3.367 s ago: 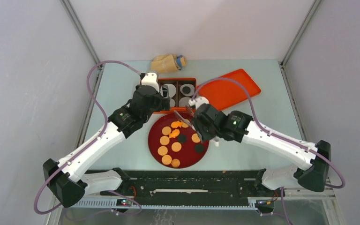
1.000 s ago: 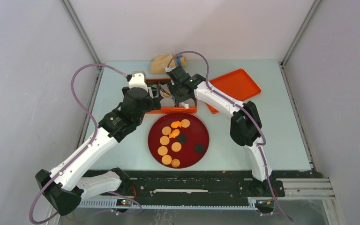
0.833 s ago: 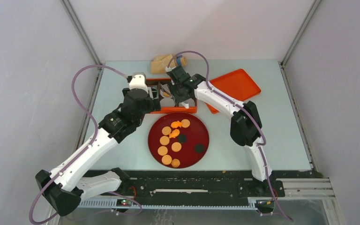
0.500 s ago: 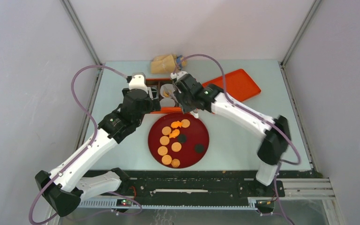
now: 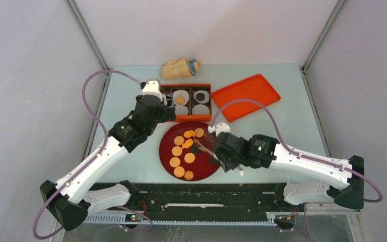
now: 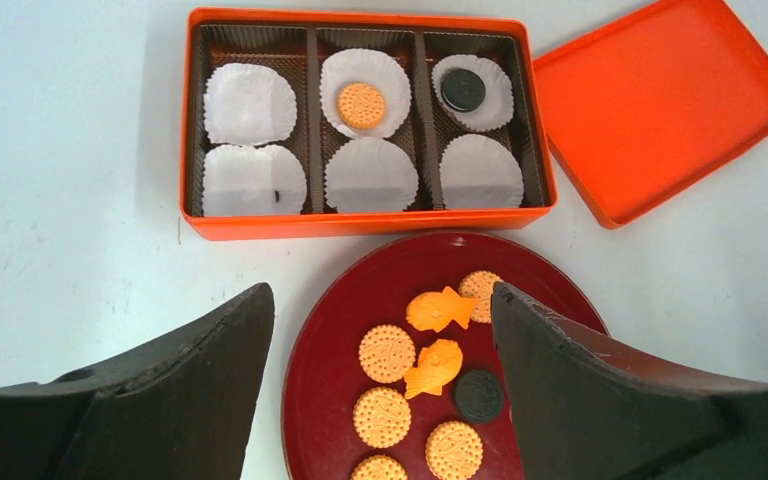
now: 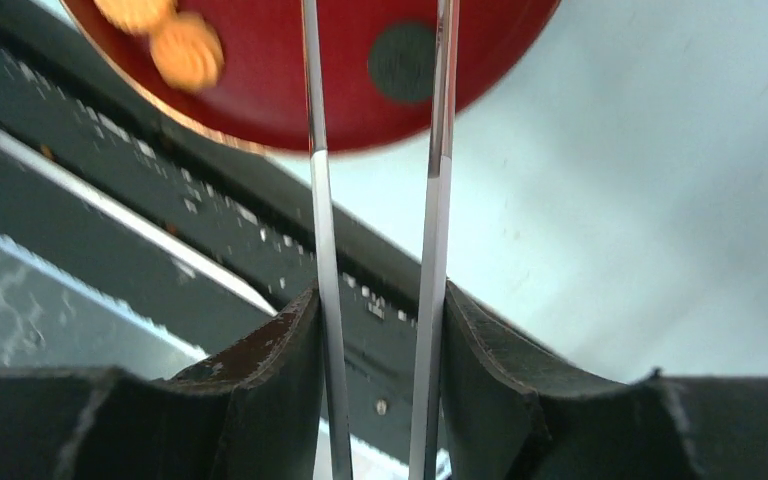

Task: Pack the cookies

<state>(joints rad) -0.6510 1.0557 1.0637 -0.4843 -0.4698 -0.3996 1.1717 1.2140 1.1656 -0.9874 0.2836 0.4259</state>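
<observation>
- Metal tongs (image 7: 322, 200), two thin blades, are pinched in the right claw (image 7: 378, 310). It stands about half closed around them, above the near-right rim of the dark red plate (image 5: 201, 170). I see nothing between the blades, though their tips run out of the wrist view.
- Under that claw lies one black cookie (image 7: 403, 62), showing between the two blades. From above, the tips reach toward a second black cookie (image 5: 195, 149) mid-plate; whether they touch it I cannot tell.
- Most of the cookies (image 6: 387, 352) sit in a loose cluster on the plate's left half: tan rounds and a couple of orange fish-shaped pieces (image 6: 440, 310).
- They look thin, light, stiff and crumbly, lying flat on a slick plate. I'd take one by its edges, across the width, with a gentle squeeze, since it may skate or snap.
- Beyond the plate's far-left rim hovers the left claw (image 6: 375, 300), spread wide and empty.
- Farther back the orange box (image 6: 360, 222) holds six white liners (image 6: 250, 105). One tan cookie (image 6: 362, 104) is in the far middle and one dark cookie (image 6: 463, 90) in the far right.
- Its lid (image 6: 660, 110) lies on the bench (image 5: 282, 126), just right of the box.
</observation>
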